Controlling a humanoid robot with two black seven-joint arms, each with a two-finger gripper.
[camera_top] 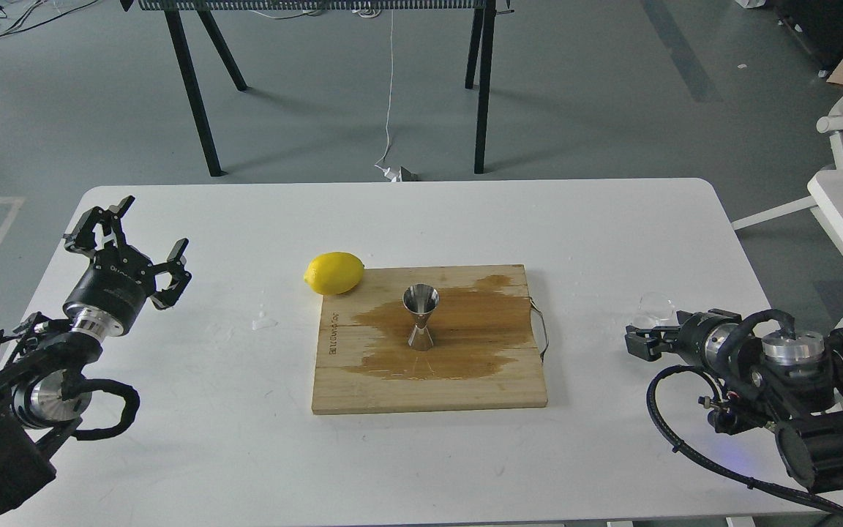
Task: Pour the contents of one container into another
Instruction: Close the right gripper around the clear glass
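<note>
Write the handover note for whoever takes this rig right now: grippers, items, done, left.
Left gripper: open, empty, above the table's left side.
Right gripper: at the glass cup near the right edge; grip cannot be told.
Jigger: upright on the wooden board, in a wet stain. Lemon at the board's far-left corner.
Done: cup reached.
Left: carry cup to jigger, pour.

Shiny steel jigger [420, 318], wet wooden board [429, 380]
</note>
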